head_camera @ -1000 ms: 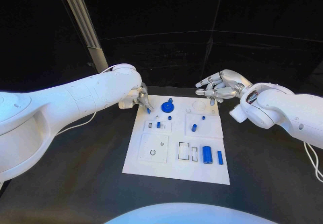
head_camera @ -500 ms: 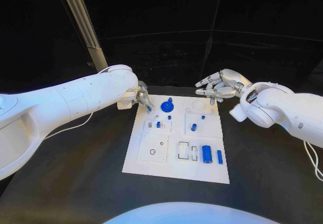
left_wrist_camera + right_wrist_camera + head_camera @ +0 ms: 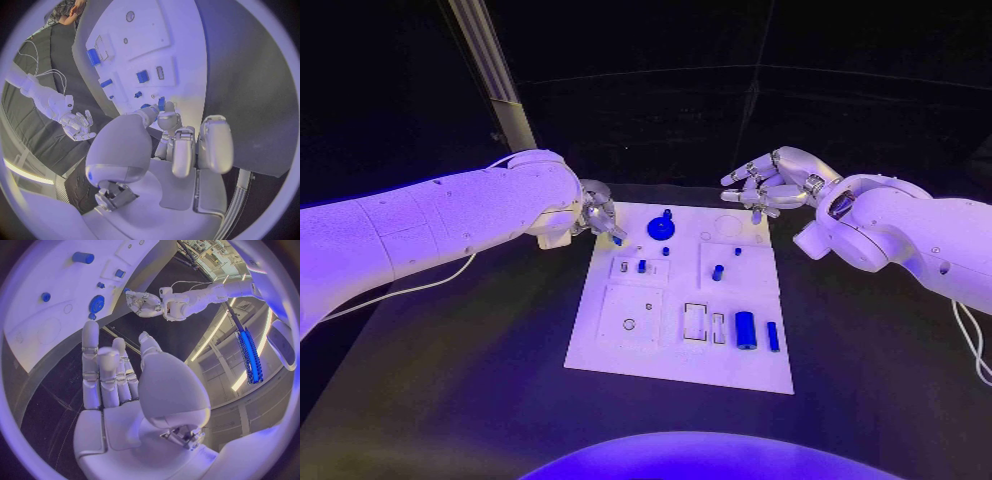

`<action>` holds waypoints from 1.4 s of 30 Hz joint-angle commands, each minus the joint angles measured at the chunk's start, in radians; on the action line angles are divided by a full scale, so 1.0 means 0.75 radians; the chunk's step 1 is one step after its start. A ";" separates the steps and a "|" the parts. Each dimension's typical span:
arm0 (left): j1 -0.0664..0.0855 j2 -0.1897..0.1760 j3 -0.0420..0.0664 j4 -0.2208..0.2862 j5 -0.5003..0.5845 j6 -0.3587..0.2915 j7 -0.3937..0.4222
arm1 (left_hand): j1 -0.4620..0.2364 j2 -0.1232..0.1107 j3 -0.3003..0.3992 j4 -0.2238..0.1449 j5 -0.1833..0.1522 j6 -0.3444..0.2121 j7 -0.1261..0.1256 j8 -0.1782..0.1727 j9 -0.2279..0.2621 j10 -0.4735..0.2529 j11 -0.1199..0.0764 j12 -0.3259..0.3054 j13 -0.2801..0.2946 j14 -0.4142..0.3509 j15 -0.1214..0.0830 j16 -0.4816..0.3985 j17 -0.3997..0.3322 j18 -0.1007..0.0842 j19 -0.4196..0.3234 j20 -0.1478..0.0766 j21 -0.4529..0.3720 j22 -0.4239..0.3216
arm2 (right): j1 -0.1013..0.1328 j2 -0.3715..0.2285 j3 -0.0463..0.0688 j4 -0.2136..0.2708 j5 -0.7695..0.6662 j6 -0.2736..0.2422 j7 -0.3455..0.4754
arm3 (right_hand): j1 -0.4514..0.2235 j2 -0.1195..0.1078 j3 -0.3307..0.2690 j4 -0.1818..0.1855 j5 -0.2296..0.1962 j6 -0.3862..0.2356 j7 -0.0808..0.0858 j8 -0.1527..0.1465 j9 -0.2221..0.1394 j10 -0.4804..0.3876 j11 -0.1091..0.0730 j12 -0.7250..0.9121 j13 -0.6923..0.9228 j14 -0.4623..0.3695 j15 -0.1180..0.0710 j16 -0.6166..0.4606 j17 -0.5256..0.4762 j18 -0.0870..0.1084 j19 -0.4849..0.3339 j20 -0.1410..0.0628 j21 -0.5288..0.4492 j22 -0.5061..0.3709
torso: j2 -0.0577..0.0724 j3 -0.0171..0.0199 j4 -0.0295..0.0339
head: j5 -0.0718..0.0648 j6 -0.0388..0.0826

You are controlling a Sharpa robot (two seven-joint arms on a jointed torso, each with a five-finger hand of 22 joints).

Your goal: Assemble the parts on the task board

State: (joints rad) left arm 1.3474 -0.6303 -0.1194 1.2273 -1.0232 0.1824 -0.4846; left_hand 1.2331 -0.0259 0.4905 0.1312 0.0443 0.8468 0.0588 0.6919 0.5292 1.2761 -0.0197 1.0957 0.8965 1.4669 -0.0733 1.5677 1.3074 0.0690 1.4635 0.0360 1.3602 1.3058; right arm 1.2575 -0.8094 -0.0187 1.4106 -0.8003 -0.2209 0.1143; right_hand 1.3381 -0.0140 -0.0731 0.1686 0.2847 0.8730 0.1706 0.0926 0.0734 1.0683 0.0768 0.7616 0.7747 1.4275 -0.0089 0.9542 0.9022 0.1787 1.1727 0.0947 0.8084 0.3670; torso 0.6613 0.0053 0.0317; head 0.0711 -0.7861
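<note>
Left hand (image 3: 599, 217) pinches a small blue part (image 3: 617, 239) at the task board's (image 3: 678, 360) far left corner; right hand (image 3: 769, 184) hovers with fingers apart, holding nothing.

Head view: the part sits beside the round blue piece (image 3: 658, 231), other blue parts spread down the board. Left wrist view: the fingertips (image 3: 164, 117) meet on the part (image 3: 161, 103), though how firmly is hard to tell. Right wrist view: the right hand (image 3: 115, 375) hangs off the board (image 3: 44, 332). Best to keep the pinch steady, the part upright, and lower slowly.
</note>
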 commanded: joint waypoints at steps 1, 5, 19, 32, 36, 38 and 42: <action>-0.002 -0.032 -0.018 0.057 0.000 -0.057 0.042 | 0.005 -0.017 0.147 -0.140 0.008 -0.004 -0.008 0.006 0.002 0.009 -0.002 0.009 0.002 0.139 -0.007 0.004 0.351 -0.010 0.010 -0.010 0.005 0.001 | 0.003 0.000 0.001 -0.002 -0.002 0.012 0.007 | 0.000 0.011 -0.009 -0.001 0.006 -0.009 -0.003 0.005 0.002 -0.012 0.000 0.003 -0.001 0.004 0.003 -0.006 0.001 0.007 0.008 0.002 -0.005 -0.002 | -0.003 0.0001 0.0057 | -0.001 -0.002; -0.007 -0.060 -0.043 0.106 -0.009 -0.065 0.051 | 0.005 -0.022 0.155 -0.144 0.008 -0.004 -0.008 0.008 0.003 0.012 -0.002 0.010 0.002 0.139 -0.008 0.004 0.351 -0.010 0.010 -0.011 0.006 0.002 | 0.003 0.000 0.001 -0.003 -0.002 0.012 0.008 | 0.000 0.011 -0.009 -0.001 0.006 -0.009 -0.003 0.005 0.002 -0.012 0.000 0.003 -0.001 0.004 0.003 -0.006 0.001 0.007 0.008 0.002 -0.005 -0.002 | -0.002 -0.0007 0.0047 | 0.003 -0.002; -0.036 -0.088 -0.063 0.166 -0.044 -0.122 0.115 | 0.004 -0.026 0.161 -0.146 0.008 -0.003 -0.008 0.010 0.004 0.015 -0.003 0.012 0.006 0.139 -0.008 0.004 0.351 -0.010 0.011 -0.011 0.006 0.003 | 0.002 0.008 0.001 -0.012 -0.002 0.013 0.012 | -0.001 0.012 -0.010 0.000 0.007 -0.010 -0.003 0.006 0.002 -0.012 0.001 0.004 -0.002 0.004 0.003 -0.008 -0.001 0.007 0.008 0.002 -0.005 -0.002 | 0.000 0.0011 -0.0007 | 0.006 -0.005; -0.051 -0.066 -0.067 0.144 -0.046 -0.125 0.108 | 0.004 -0.026 0.161 -0.146 0.008 -0.003 -0.008 0.010 0.004 0.015 -0.003 0.012 0.006 0.139 -0.008 0.004 0.351 -0.010 0.011 -0.011 0.006 0.003 | 0.002 0.010 0.001 -0.013 -0.002 0.014 0.012 | -0.001 0.012 -0.010 0.000 0.007 -0.010 -0.003 0.006 0.002 -0.012 0.001 0.004 -0.002 0.004 0.003 -0.008 -0.001 0.007 0.008 0.002 -0.005 -0.002 | 0.001 0.0017 -0.0007 | 0.004 -0.011; -0.053 -0.057 -0.078 0.131 -0.059 -0.124 0.096 | 0.003 -0.028 0.166 -0.147 0.008 -0.002 -0.009 0.012 0.005 0.018 -0.003 0.014 0.007 0.139 -0.008 0.004 0.351 -0.010 0.011 -0.011 0.007 0.004 | 0.002 0.010 0.001 -0.012 -0.002 0.014 0.012 | -0.001 0.012 -0.010 0.000 0.007 -0.010 -0.003 0.006 0.002 -0.012 0.001 0.004 -0.002 0.004 0.003 -0.008 -0.001 0.007 0.008 0.002 -0.005 -0.002 | 0.001 0.0018 -0.0004 | 0.003 -0.013; -0.055 -0.055 -0.080 0.128 -0.065 -0.119 0.092 | 0.003 -0.028 0.166 -0.147 0.008 -0.002 -0.009 0.012 0.005 0.018 -0.003 0.014 0.007 0.139 -0.008 0.004 0.351 -0.010 0.011 -0.011 0.007 0.004 | 0.002 0.010 0.001 -0.012 -0.002 0.014 0.012 | -0.001 0.012 -0.010 0.000 0.007 -0.010 -0.003 0.006 0.002 -0.012 0.001 0.004 -0.002 0.004 0.003 -0.008 -0.001 0.007 0.008 0.002 -0.005 -0.002 | 0.001 0.0009 0.0008 | 0.001 -0.014; -0.058 -0.053 -0.083 0.128 -0.073 -0.094 0.086 | 0.004 -0.032 0.176 -0.152 0.009 -0.002 -0.009 0.014 0.006 0.019 -0.004 0.013 0.007 0.139 -0.009 0.004 0.351 -0.010 0.012 -0.012 0.007 0.006 | 0.002 0.010 0.001 -0.012 -0.002 0.014 0.012 | -0.001 0.012 -0.010 0.000 0.007 -0.010 -0.003 0.006 0.002 -0.012 0.001 0.004 -0.002 0.004 0.003 -0.008 -0.001 0.007 0.008 0.002 -0.005 -0.002 | 0.000 0.0016 0.0022 | 0.000 -0.016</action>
State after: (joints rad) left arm 1.3071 -0.6712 -0.1785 1.3243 -1.0582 0.0941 -0.4200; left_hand 1.2257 -0.0469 0.5170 0.1152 0.0462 0.8450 0.0613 0.6965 0.5324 1.2829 -0.0195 1.0994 0.9011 1.4669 -0.0732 1.5677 1.3074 0.0690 1.4660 0.0335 1.3602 1.3081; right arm 1.2572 -0.8025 -0.0188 1.4004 -0.8010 -0.2167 0.1154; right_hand 1.3381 -0.0140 -0.0741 0.1696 0.2847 0.8731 0.1706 0.0926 0.0733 1.0683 0.0768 0.7616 0.7749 1.4275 -0.0089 0.9544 0.9020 0.1787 1.1727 0.0947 0.8084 0.3664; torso 0.6618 0.0065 0.0322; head 0.0712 -0.7972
